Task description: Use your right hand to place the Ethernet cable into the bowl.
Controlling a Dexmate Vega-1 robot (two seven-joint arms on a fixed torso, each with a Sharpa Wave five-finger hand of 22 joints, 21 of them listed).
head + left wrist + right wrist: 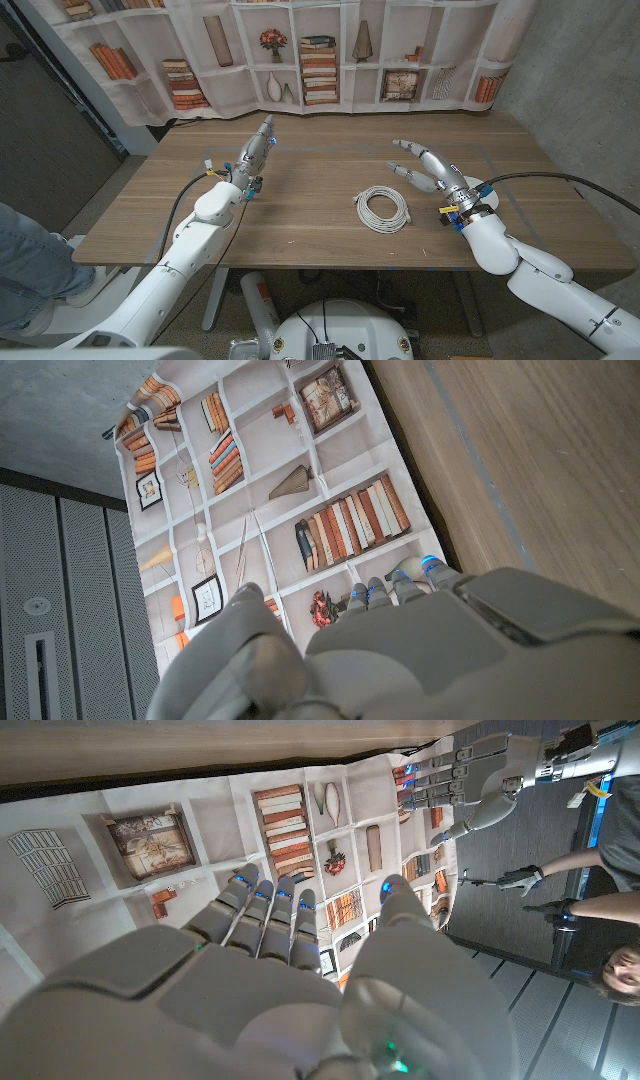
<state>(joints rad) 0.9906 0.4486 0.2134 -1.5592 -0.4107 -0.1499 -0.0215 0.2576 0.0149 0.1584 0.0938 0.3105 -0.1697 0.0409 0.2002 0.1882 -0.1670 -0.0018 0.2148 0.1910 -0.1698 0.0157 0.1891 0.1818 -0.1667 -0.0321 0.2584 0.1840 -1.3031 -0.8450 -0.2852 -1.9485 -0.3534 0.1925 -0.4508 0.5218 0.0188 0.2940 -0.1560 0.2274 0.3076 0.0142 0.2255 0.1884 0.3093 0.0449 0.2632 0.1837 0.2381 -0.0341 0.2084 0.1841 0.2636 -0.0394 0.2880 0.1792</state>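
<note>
Even, soft indoor light; sharp, glare-free pictures.

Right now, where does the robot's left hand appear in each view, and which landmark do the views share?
Head view: left hand above the table's left half, held straight.
Left wrist view: close up, seen from its palm side, before the bookshelf backdrop.
Right wrist view: far off, beyond the right hand.
Shared landmark: the bookshelf backdrop.

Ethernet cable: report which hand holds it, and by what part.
Neither. The Ethernet cable lies coiled on the table; right hand and left hand are open, holding nothing.
</note>
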